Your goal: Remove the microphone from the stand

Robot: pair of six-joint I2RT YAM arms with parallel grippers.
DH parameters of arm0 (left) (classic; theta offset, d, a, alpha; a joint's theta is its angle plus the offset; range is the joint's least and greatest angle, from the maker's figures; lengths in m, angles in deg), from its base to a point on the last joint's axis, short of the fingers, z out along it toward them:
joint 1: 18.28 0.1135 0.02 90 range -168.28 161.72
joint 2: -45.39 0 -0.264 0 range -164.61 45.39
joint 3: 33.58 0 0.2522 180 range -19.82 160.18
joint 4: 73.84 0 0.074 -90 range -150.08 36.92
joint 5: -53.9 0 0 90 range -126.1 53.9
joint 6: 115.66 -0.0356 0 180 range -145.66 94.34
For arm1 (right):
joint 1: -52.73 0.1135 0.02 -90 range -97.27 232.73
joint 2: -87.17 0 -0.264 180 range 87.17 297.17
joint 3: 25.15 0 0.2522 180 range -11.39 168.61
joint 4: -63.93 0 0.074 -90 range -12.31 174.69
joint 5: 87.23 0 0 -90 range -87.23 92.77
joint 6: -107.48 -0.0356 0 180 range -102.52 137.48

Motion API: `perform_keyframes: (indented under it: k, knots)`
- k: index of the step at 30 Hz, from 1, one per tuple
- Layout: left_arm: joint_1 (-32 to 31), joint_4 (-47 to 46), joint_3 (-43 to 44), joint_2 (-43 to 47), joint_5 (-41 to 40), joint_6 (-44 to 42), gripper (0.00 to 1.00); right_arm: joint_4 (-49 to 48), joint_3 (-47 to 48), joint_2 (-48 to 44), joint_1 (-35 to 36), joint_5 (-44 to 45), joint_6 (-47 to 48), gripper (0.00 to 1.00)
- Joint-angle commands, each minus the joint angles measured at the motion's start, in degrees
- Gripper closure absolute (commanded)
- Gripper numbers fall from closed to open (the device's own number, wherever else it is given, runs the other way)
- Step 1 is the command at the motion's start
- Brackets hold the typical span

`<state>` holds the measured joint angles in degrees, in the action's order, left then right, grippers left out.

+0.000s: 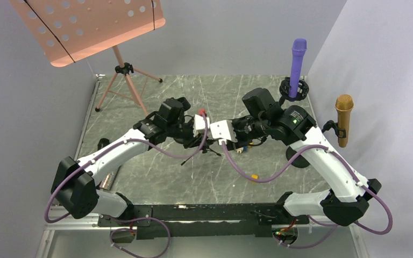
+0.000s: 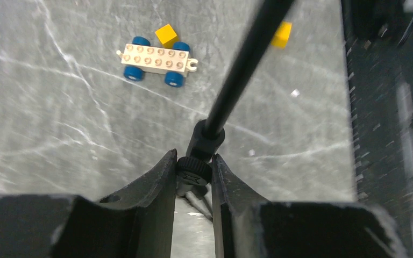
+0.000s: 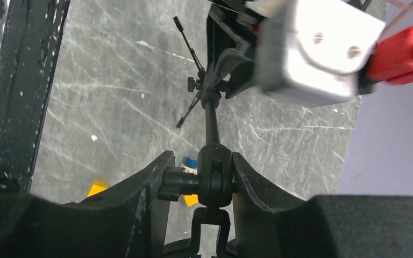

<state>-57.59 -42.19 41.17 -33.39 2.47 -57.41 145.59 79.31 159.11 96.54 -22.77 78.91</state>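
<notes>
A small black tripod stand point(image 1: 201, 150) is held between both grippers at the table's middle. My left gripper point(image 2: 193, 166) is shut on the knurled collar point(image 2: 195, 171) at the tripod hub, and the thin pole point(image 2: 242, 64) runs away from it. My right gripper point(image 3: 203, 157) is shut on the stand's swivel joint point(image 3: 215, 177); a forked clip point(image 3: 209, 226) hangs below it. No microphone shows on this held stand. A purple microphone point(image 1: 298, 59) stands upright in a black holder point(image 1: 293, 90) at the back right. A gold microphone point(image 1: 343, 118) sits in a clip by the right wall.
A pink music stand point(image 1: 86, 27) on a tripod point(image 1: 122, 80) fills the back left. A white toy car with blue wheels point(image 2: 156, 62) and two yellow blocks point(image 2: 166, 35) lie on the table under the arms. A black round base point(image 1: 298, 158) sits at the right.
</notes>
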Motion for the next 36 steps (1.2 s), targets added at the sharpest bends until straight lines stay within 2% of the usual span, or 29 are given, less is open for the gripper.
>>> perform_keyframes:
  k: [1,5,9,11,14,15,16,17,19,20,21,23,26,28,31,36]
  knots:
    - [5.2,-10.5,-3.0,2.5,10.2,31.9,1.00,-7.0,-0.3,-0.7,-0.2,1.2,-6.4,0.94]
    - [9.3,-27.5,-12.7,4.5,15.7,52.7,1.00,-7.3,-0.3,1.0,-0.1,-1.2,-8.8,0.94]
    - [11.8,-25.8,-15.7,6.0,16.7,56.4,1.00,-7.7,1.8,4.0,-0.1,-3.8,-9.8,0.95]
    - [13.2,-28.1,-18.1,6.3,19.2,59.0,1.00,-8.0,2.9,5.5,-0.1,-5.4,-10.3,0.95]
    - [14.5,-27.4,-20.7,7.9,17.5,59.5,1.00,-7.7,4.5,7.6,0.0,-7.5,-10.3,0.95]
    - [15.0,-27.9,-21.3,8.5,17.3,59.6,0.97,-7.6,4.8,8.0,0.1,-7.8,-10.1,0.95]
    - [15.4,-28.1,-21.8,9.4,17.6,59.3,0.71,-7.4,5.0,8.3,0.1,-7.9,-9.7,0.95]
    - [15.8,-26.8,-21.8,10.6,17.5,57.9,0.54,-7.3,5.0,8.4,0.1,-8.0,-9.2,0.95]
    - [16.1,-19.7,-20.5,13.4,16.3,50.2,0.34,-7.3,4.8,8.3,0.1,-8.1,-8.0,0.95]
    - [15.9,-14.4,-19.5,15.3,14.1,44.1,0.28,-7.3,4.6,8.0,0.1,-8.2,-7.3,0.94]
    - [15.9,-11.2,-19.1,17.2,11.9,38.4,0.26,-7.3,4.4,7.9,0.1,-8.2,-6.6,0.94]
    - [15.6,-7.4,-19.3,21.6,9.1,24.5,0.25,-7.1,4.1,7.4,0.2,-8.1,-5.2,0.94]
    - [12.0,-4.7,-20.1,26.2,2.3,0.4,0.26,-6.3,3.4,6.7,0.2,-7.7,-3.1,0.94]
    - [10.2,-6.9,-21.2,26.5,-1.5,-9.5,0.27,-5.6,2.7,6.3,0.2,-7.7,-1.4,0.94]
    - [9.0,-12.6,-21.1,24.0,-2.2,-17.7,0.31,-5.0,2.1,6.2,0.2,-7.5,0.4,0.93]
    - [7.5,-10.5,-14.3,16.4,1.0,-24.6,0.42,-4.1,3.4,7.2,0.3,-7.0,1.5,0.93]
